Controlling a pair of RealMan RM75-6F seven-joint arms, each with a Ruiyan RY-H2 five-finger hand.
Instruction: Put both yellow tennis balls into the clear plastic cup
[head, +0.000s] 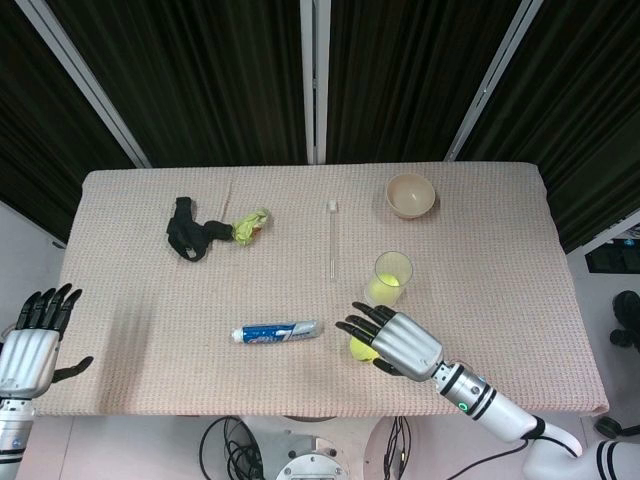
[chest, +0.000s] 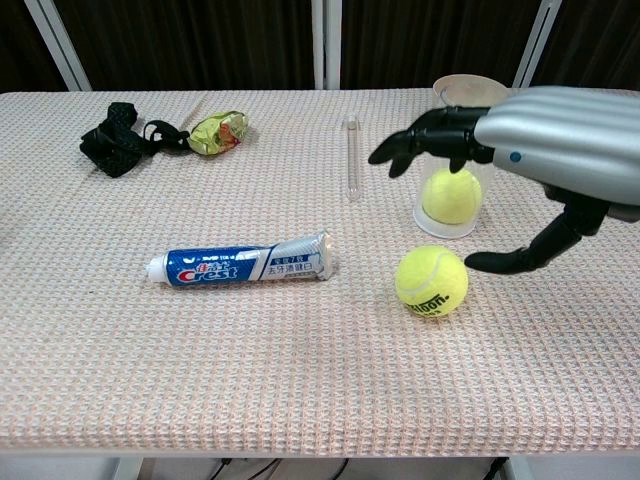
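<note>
A clear plastic cup stands upright right of the table's middle, with one yellow tennis ball at its bottom. The second yellow tennis ball lies on the cloth in front of the cup. My right hand hovers over that ball, fingers spread and empty, partly hiding it in the head view. My left hand stays off the table's left edge, fingers apart, holding nothing.
A blue toothpaste tube lies left of the loose ball. A glass tube lies left of the cup. A beige bowl sits behind it. A black glove and crumpled green wrapper lie far left.
</note>
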